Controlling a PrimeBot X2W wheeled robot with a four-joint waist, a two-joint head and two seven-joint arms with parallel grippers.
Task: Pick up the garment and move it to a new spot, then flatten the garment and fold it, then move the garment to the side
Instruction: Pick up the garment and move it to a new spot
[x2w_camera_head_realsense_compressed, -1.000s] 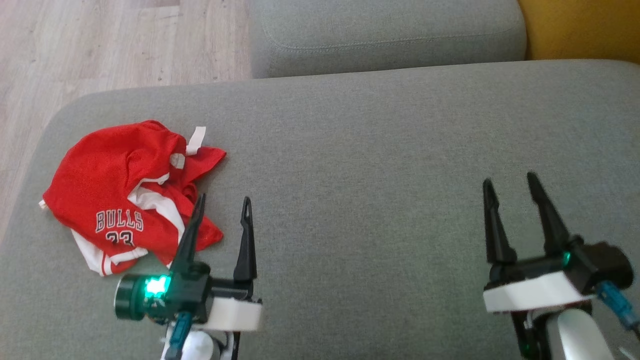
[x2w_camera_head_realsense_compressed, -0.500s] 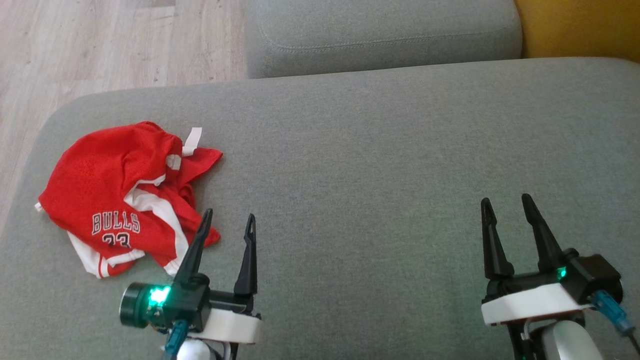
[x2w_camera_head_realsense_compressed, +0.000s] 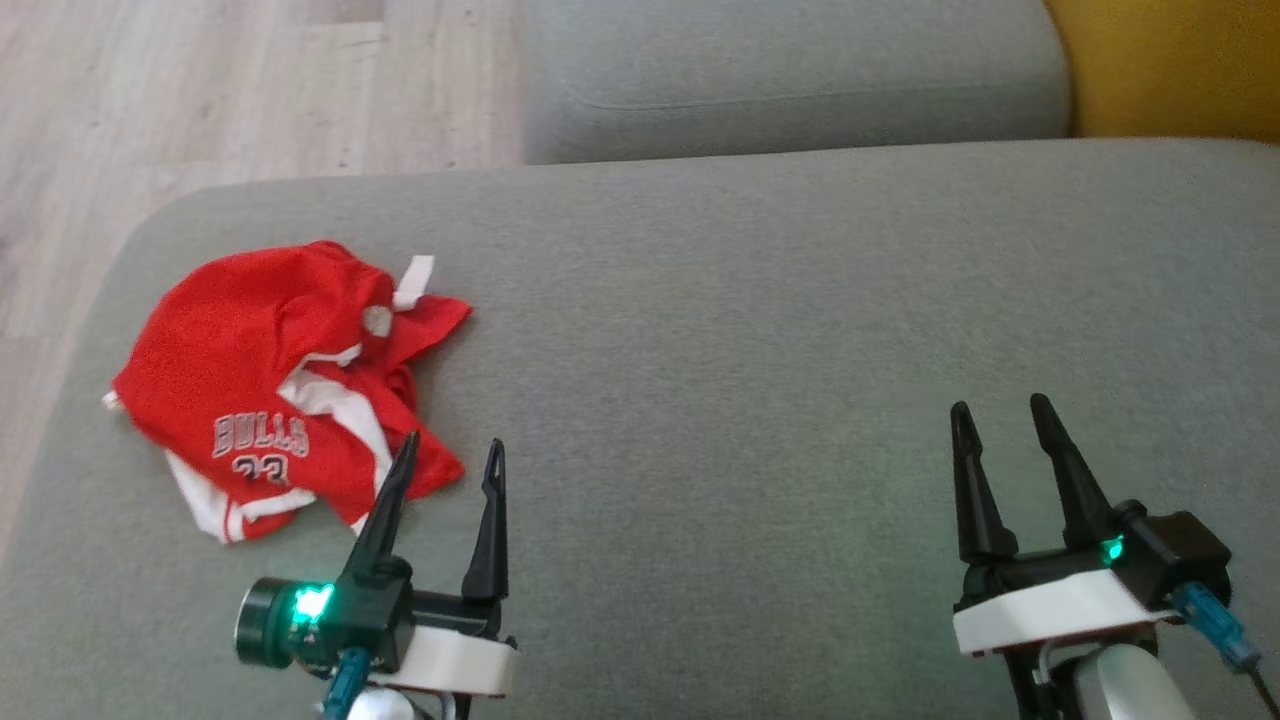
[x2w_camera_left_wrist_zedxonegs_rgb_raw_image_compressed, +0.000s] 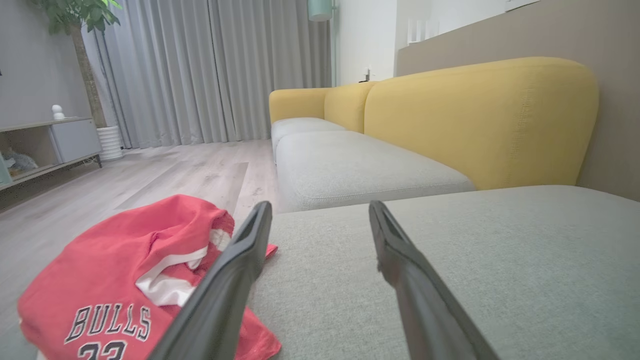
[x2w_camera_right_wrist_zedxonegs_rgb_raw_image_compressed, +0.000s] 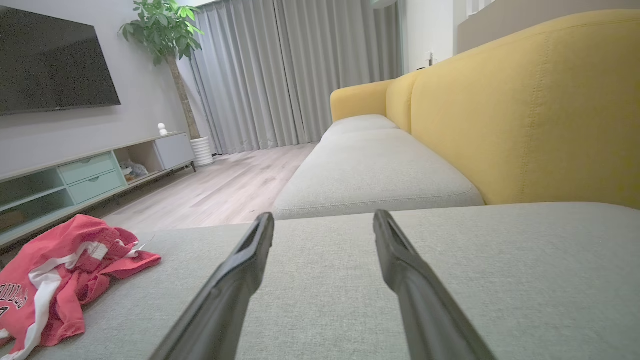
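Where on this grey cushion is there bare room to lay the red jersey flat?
Bare: the grey cushion from the red jersey rightward toward the yellow backrest, including between the left gripper and right gripper. Crowded: the left end, where the crumpled jersey lies by the left gripper.

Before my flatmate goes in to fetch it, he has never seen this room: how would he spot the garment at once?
Find the wide grey seat cushion of the yellow-backed sofa. Near its corner by the wooden floor lies a crumpled red jersey. It is the only red thing there, with white trim and BULLS lettering.
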